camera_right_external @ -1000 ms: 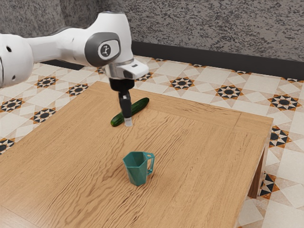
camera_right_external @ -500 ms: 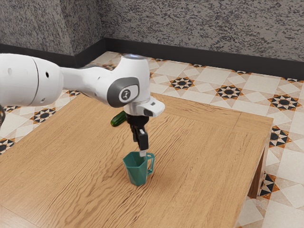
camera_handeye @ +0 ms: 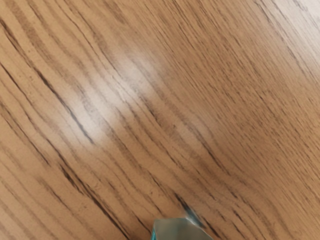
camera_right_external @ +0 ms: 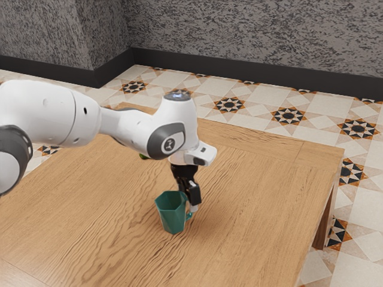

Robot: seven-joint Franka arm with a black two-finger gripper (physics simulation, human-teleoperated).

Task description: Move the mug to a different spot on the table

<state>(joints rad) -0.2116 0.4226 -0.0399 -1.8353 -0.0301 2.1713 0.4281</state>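
A teal mug [camera_right_external: 172, 212] stands upright on the wooden table [camera_right_external: 269, 197], its handle turned to the exterior view's right. My black gripper [camera_right_external: 193, 207] points straight down and has come low at the handle side of the mug, level with its rim. Seen edge-on, it hides the upper part of the handle. In the wrist view a blurred teal piece of the mug [camera_handeye: 176, 230] lies just under my hand, with bare wood grain beyond it.
A green cucumber [camera_right_external: 143, 156] lies on the table behind my arm, almost wholly hidden by it. The table's right edge [camera_right_external: 332, 179] drops to a patterned tile floor. Open wood stretches to the exterior view's right of the mug.
My arm has swung from beside the cucumber across to the mug and lowered. The gripper went from just above the rim half a second ago to down beside the handle. The mug has stayed put.
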